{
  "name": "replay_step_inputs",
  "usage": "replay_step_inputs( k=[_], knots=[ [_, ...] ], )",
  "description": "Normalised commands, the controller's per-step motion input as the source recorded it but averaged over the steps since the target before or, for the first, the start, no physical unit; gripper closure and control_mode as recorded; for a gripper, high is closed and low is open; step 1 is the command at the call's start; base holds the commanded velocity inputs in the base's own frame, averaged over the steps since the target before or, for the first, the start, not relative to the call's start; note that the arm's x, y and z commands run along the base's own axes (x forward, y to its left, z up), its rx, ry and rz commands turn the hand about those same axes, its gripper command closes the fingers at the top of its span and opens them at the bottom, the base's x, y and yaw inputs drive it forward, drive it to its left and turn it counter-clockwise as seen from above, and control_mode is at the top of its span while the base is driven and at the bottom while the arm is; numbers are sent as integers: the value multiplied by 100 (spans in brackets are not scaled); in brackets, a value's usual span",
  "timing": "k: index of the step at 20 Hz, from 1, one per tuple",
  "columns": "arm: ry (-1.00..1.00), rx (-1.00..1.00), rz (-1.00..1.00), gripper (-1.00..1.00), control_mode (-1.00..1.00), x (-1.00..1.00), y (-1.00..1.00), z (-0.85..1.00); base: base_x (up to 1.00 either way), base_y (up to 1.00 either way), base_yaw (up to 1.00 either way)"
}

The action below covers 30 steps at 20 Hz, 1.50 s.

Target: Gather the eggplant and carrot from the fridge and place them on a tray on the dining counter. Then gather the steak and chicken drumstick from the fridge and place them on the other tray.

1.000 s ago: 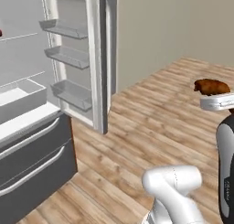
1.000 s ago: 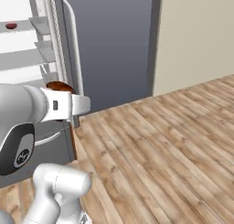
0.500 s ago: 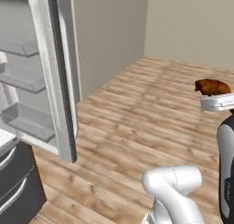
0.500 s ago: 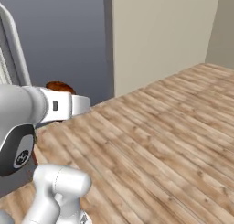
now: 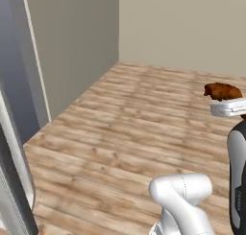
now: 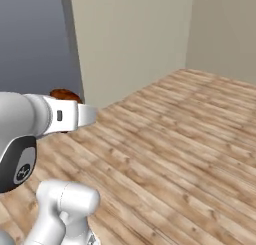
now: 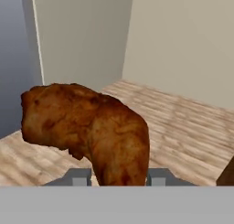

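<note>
The gripper [image 7: 119, 176] is closed on the chicken drumstick [image 7: 87, 127], which fills the middle of the hand view: its two dark finger tips rise on either side of the narrower lower part of the meat, and the bulbous golden-brown end swells up and to the left above them. In the left base view the drumstick [image 5: 222, 90] sits on top of the white hand at the right edge of the picture, carried clear above the wooden plank floor [image 5: 134, 143]. In the right base view only a small brown part of it [image 6: 63, 94] peeks over the white forearm at the left. It touches nothing except the fingers, as far as these angles allow. Behind it stand plain beige walls [image 6: 130, 39] meeting in a corner, and a tall grey panel [image 5: 14, 80] rises along the left edge of the left base view, probably the side of the fridge, though too little shows to be sure.
</note>
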Motion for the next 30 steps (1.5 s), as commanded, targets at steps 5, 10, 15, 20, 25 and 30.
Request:
replay_step_inputs(
  k=[5, 10, 15, 20, 25, 30],
  knots=[
    [0, 0, 0, 100, 100, 0, 0, 0, 88, -20, -32],
    [0, 0, 0, 100, 100, 0, 0, 0, 86, -10, -33],
    [0, 0, 0, 100, 100, 0, 0, 0, 78, 0, -38],
    [0, 0, 0, 100, 100, 0, 0, 0, 70, 8, -41],
    [0, 0, 0, 100, 100, 0, 0, 0, 64, 31, -43],
    [0, 0, 0, 100, 100, 0, 0, 0, 63, 50, -44]
  ],
)
